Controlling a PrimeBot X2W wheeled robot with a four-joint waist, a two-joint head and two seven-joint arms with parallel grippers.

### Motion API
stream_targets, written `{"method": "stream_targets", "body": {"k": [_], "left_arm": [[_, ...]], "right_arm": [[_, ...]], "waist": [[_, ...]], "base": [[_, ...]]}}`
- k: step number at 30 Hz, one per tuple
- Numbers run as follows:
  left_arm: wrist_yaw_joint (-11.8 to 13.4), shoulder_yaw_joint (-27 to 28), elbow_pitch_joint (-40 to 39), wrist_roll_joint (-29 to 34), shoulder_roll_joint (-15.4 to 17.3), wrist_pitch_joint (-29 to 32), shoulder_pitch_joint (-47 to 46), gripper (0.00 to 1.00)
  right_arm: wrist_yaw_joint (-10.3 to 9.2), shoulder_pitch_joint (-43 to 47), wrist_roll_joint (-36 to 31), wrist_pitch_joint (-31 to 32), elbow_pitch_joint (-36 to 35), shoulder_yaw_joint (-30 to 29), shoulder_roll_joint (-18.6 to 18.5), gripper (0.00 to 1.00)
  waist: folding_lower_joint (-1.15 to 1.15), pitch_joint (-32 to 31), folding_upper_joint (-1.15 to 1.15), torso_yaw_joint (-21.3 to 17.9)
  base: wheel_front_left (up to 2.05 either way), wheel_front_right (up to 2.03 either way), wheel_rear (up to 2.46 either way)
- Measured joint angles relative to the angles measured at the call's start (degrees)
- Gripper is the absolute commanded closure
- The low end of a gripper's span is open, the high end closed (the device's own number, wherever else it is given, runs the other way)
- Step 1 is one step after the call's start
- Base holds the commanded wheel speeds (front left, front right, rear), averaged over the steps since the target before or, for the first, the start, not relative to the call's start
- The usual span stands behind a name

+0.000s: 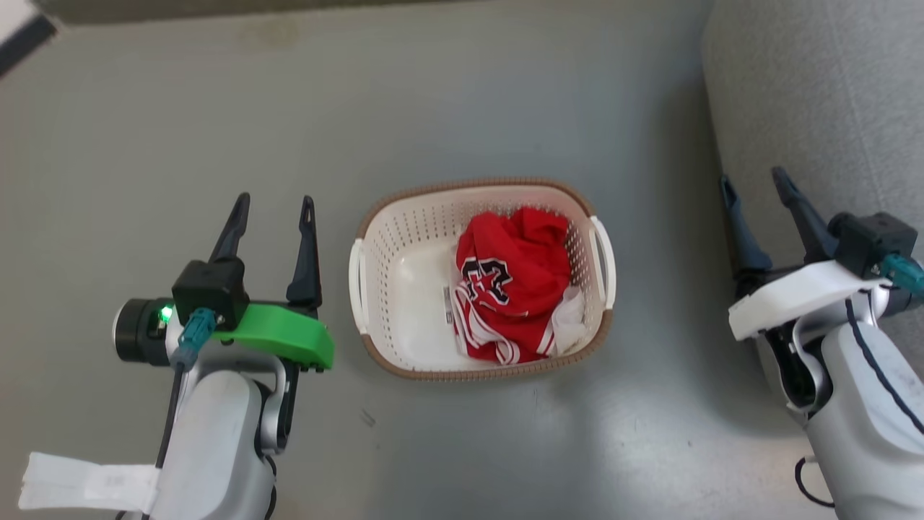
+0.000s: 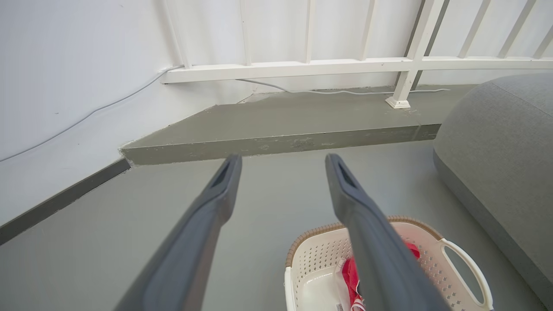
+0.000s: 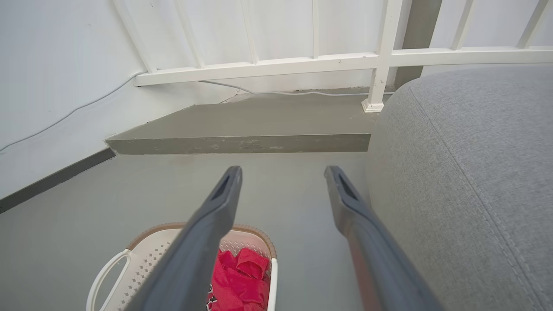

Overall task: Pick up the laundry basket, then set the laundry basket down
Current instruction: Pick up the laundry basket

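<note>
- Sitting on the floor (image 1: 505, 94) between the two pairs of fingers, the laundry basket (image 1: 404, 238) is not gripped. It lies just beside the left fingers (image 1: 306, 253) and well apart from the right fingers (image 1: 800, 208).
- Both pairs are spread wide and empty, with their tips pointing past the basket's far end.
- Uneven reach is one risk. The left pair could meet the near loop handle (image 1: 356, 285) before the right pair meets the far loop handle (image 1: 605, 263), shoving the light basket sideways along the floor.
- Each loop hugs the basket wall, so a finger that misses the narrow gap would probably push the basket rather than hook it.
- The red jersey (image 1: 516, 274) is heaped toward the right fingers' side, so a lift may tilt that way and spill it.
- The grey sofa (image 1: 816, 94) sits close beside the right fingers, and an outward swing could catch on it.
</note>
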Motion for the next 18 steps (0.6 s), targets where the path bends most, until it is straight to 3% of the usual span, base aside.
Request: {"method": "stream_targets", "body": {"k": [18], "left_arm": [[0.2,-1.8,6.2,-0.6,-0.6,0.0,-9.3,0.0]], "right_arm": [[1.0,-10.1,-0.1,0.0,3.9,1.6,-0.3,0.0]], "waist": [[0.01,13.2,0.0,0.5]], "base": [[0.0,0.0,0.0]]}}
